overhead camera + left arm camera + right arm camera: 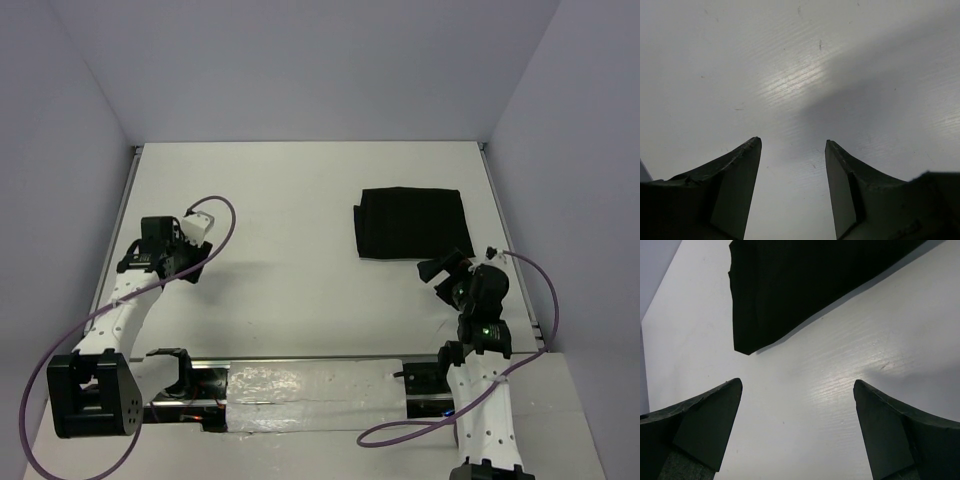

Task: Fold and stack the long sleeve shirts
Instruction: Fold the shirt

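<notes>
Long sleeve shirt [410,222], folded, long axis left-right

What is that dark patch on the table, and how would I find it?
Look at the white table, its right half, just beyond the right arm. A black shirt lies there, folded into a flat rectangle. It is the only cloth in view.

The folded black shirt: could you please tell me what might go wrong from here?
The shirt lies folded near the open right jaws; a sweep could snag its near corner and undo the fold. Its edge shows stacked layers, so a shallow pinch might lift only the top one.
</notes>
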You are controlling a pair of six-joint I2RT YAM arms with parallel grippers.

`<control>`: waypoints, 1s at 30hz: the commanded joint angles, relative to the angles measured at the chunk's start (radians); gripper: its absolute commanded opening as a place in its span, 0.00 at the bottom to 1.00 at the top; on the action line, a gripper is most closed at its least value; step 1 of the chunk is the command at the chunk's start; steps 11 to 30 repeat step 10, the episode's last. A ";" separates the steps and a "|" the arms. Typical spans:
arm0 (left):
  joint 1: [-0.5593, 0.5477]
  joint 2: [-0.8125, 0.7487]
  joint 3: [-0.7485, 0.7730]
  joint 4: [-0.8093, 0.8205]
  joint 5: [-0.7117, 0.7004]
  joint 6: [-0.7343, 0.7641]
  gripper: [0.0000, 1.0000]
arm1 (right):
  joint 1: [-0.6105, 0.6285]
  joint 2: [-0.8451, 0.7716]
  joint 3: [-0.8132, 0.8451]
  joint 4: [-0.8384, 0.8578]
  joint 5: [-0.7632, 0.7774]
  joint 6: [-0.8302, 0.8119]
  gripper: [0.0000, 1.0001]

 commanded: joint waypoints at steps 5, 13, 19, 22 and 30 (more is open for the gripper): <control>0.001 -0.010 -0.004 0.035 0.027 0.022 0.66 | -0.003 -0.010 -0.007 0.083 -0.039 -0.023 1.00; 0.001 -0.006 -0.004 0.039 0.031 0.019 0.66 | -0.003 -0.078 -0.025 0.125 -0.073 -0.045 1.00; 0.001 -0.006 -0.004 0.039 0.031 0.019 0.66 | -0.003 -0.078 -0.025 0.125 -0.073 -0.045 1.00; 0.001 -0.006 -0.004 0.039 0.031 0.019 0.66 | -0.003 -0.078 -0.025 0.125 -0.073 -0.045 1.00; 0.001 -0.006 -0.004 0.039 0.031 0.019 0.66 | -0.003 -0.078 -0.025 0.125 -0.073 -0.045 1.00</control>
